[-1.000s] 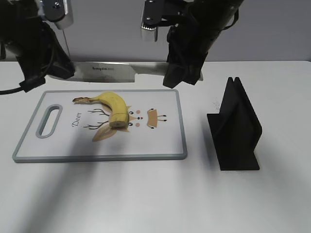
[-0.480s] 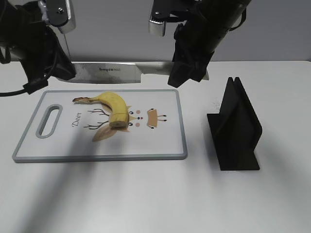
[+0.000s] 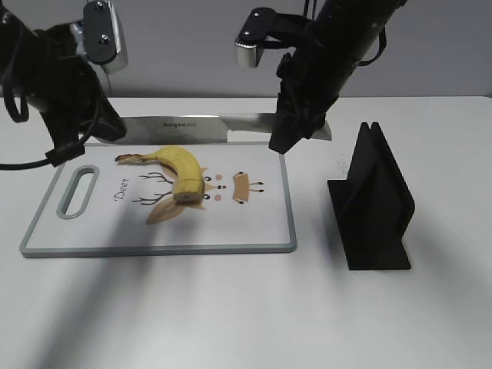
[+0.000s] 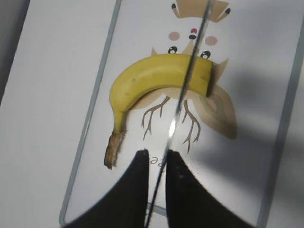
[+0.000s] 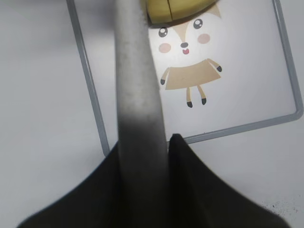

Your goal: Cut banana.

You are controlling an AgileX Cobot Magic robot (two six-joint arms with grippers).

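The cutting board (image 3: 157, 200) served as the landmark. Above its far left corner, the left gripper (image 4: 156, 159) had its fingers (image 4: 137, 166) clenched on the tip end of the knife (image 3: 200, 129), with the thin blade running out between them over the board. The risk here was a poor hold: the fingers met only the narrow steel, so any downward press could make the blade twist or slide through them.

On the board, toward its middle, lay the banana (image 3: 178, 169), stem pointing to the board's handle hole and flat cut end resting on the printed deer. It lay loose and curved; nothing pinned it, so a slanted press could roll it or push it along the board.

Above the board's far right corner, the right gripper (image 5: 164, 142) grasped the knife handle (image 5: 137, 95) between its fingers. In the left wrist view the blade crossed the banana near its cut end. If the two arms dropped unevenly, the edge could tilt and wedge, or cut a ragged slice. The black stand (image 3: 373, 204) stood on the worktop (image 3: 246, 307), right of the board and apart from it.
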